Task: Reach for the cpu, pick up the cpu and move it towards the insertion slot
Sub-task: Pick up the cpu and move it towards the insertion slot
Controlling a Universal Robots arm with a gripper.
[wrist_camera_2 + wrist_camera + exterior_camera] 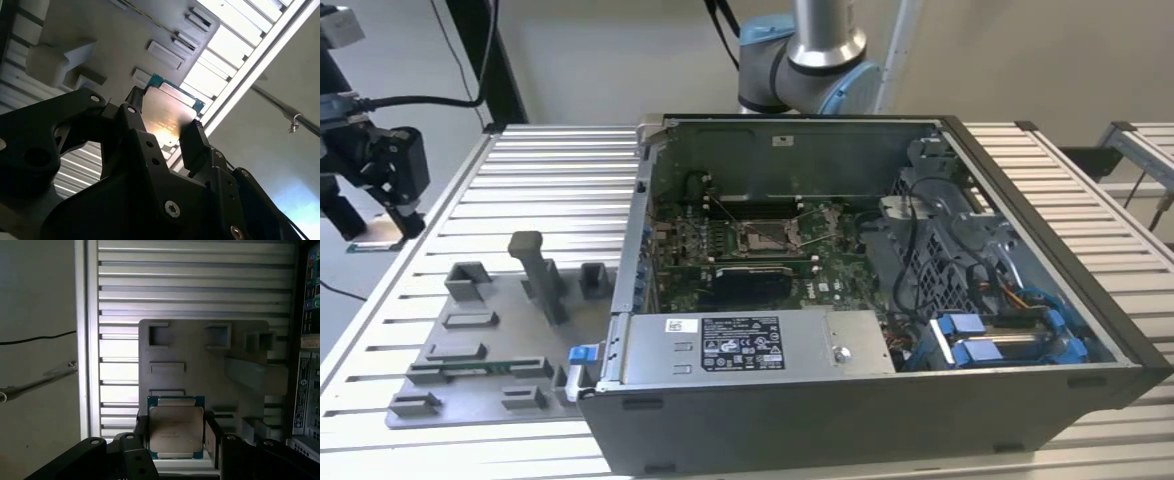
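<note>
Jaws clamped on opposite edges of cpu (176,427). Gripper (380,225) at table (547,160) edge, exterior view's left, beyond grey fixture plate (480,345). Insertion slot (765,236) sits inside open computer case (881,400), well apart. Judged step: carry toward slot. This calls for level chip and clearance over case wall.

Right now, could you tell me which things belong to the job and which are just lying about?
Job in hand: the gripper, shut on the cpu; the insertion slot inside the computer case.
Lying about: the grey fixture plate, the power supply, the slatted table.
</note>
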